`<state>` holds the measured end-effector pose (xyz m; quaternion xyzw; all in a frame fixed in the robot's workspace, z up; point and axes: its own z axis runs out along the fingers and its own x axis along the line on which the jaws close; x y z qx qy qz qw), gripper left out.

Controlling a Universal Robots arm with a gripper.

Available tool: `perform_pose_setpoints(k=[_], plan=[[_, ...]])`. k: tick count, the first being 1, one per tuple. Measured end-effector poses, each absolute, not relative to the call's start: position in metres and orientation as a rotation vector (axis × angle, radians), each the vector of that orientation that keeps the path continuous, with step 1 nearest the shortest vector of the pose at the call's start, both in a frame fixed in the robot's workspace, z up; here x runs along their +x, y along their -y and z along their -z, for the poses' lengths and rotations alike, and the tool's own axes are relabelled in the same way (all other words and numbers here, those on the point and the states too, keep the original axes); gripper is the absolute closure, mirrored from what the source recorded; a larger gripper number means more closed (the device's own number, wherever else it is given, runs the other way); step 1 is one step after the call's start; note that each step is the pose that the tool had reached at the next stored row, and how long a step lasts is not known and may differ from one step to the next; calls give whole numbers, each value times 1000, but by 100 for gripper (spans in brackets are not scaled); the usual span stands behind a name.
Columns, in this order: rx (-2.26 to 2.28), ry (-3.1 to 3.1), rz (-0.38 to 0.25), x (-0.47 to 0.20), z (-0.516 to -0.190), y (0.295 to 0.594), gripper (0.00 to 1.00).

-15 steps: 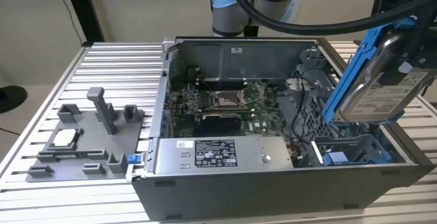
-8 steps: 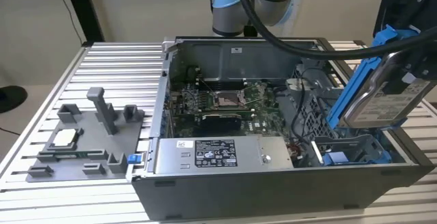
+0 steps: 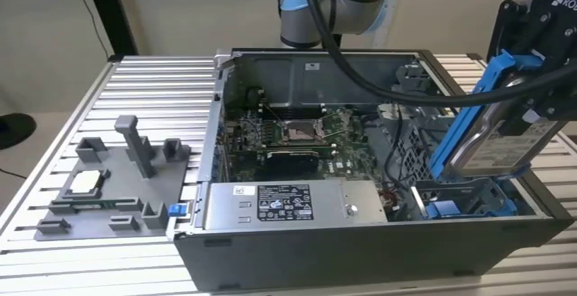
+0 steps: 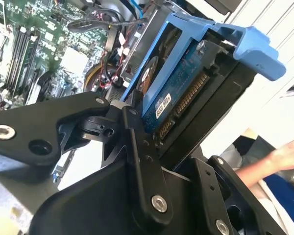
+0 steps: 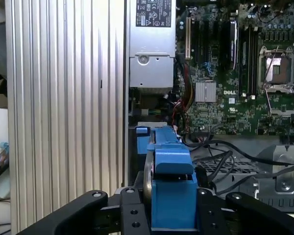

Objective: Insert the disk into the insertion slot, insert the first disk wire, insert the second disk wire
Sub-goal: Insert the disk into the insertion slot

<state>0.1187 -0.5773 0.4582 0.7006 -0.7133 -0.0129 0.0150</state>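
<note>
The gripper point(image 3: 539, 83) hangs above the corner of the open case point(image 3: 361, 259) at the exterior view's right. Its black fingers point(image 4: 137, 152) are closed tight on the disk point(image 3: 500, 137), one on each side of the blue frame. The disk is in the air, tilted steeply with its long side running down toward the case. Its labelled silver face is turned toward the exterior camera. Its lower end is just above the case's rim and is not inside any bay. Below it, in that corner of the case, sits a blue plastic part point(image 3: 448, 209) among dark cables point(image 3: 396, 117).

In the second wrist view the disk point(image 4: 181, 85) shows its circuit-board side and connector row, with the frame's blue tab sticking out past the gripper point(image 4: 161, 139). A person's hand point(image 4: 290, 152) is off to the side, well apart from the disk.

In the first wrist view the frame's edge point(image 5: 171, 196) is seen end on between the two halves of the gripper point(image 5: 171, 218). The case lies beneath, with the power supply point(image 5: 151, 44) and motherboard point(image 5: 225, 88) in it.

The case lies on its side on a ribbed metal counter point(image 3: 153, 83). The power supply point(image 3: 288, 205) is along its near wall, with the motherboard point(image 3: 298, 130) behind it. A grey fixture point(image 3: 108, 188) stands on the counter to the exterior view's left, well apart from the gripper. The arm point(image 3: 329, 2) rises behind the case.
</note>
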Motion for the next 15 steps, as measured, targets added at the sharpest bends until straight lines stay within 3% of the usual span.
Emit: perform_pose_setpoints(k=[15], plan=[[2180,2220,40,121,-431,573,100]])
